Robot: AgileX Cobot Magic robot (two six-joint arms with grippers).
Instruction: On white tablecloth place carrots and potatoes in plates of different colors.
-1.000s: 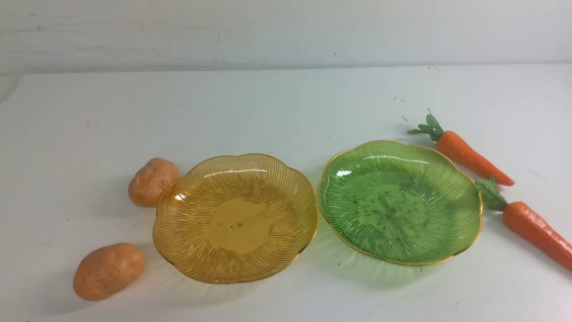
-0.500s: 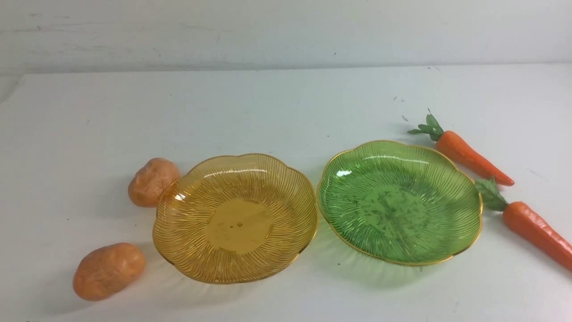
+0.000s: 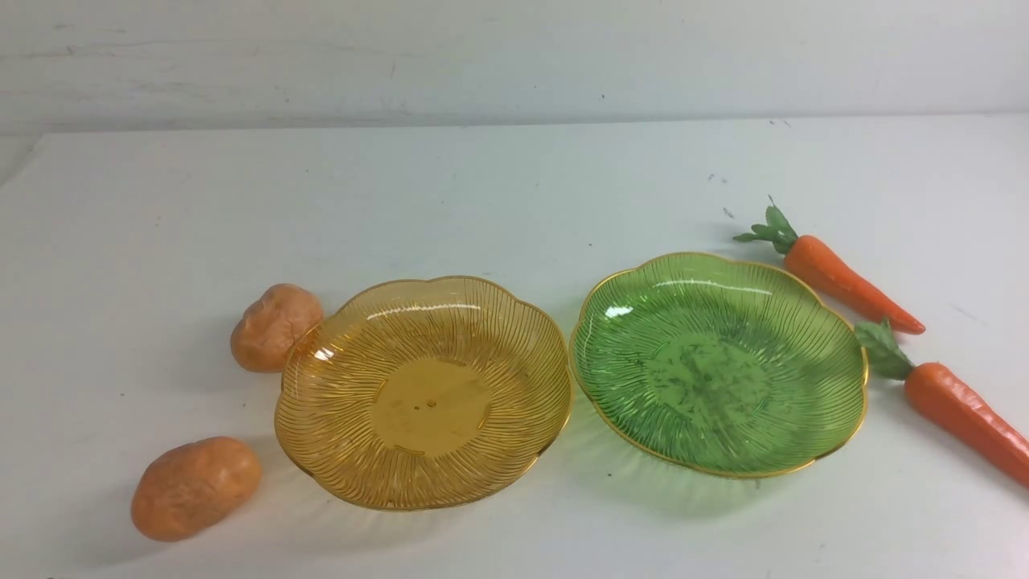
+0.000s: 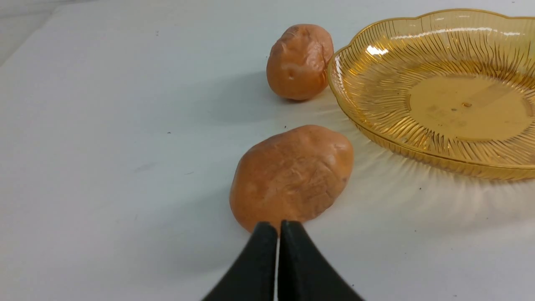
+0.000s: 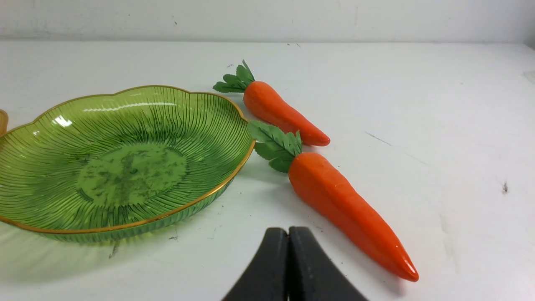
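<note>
Front view shows nothing sorted yet. The amber plate (image 3: 422, 394) and the green plate (image 3: 718, 366) stand side by side on the white tablecloth (image 3: 482, 185), rims close together and both bare. Left of the amber plate lie the far potato (image 3: 276, 326), against or all but against its rim, and the near potato (image 3: 195, 486), a little apart from it. Right of the green plate lie the far carrot (image 3: 844, 281) and the near carrot (image 3: 965, 418). The near one's leaves seem to brush the plate's edge, though the angle leaves that unsure. By my reading, all four placements are left to do.

Neither arm appears in the front view. In the left wrist view, the left end effector (image 4: 278, 228) has its jaws pressed together and holds nothing. The near potato lies ahead of its tips and well below them; they do not touch. In the right wrist view, the right end effector (image 5: 288, 234) is likewise closed and empty, with the near carrot well below its tips and apart from them. Each would need to open before any grasp.
</note>
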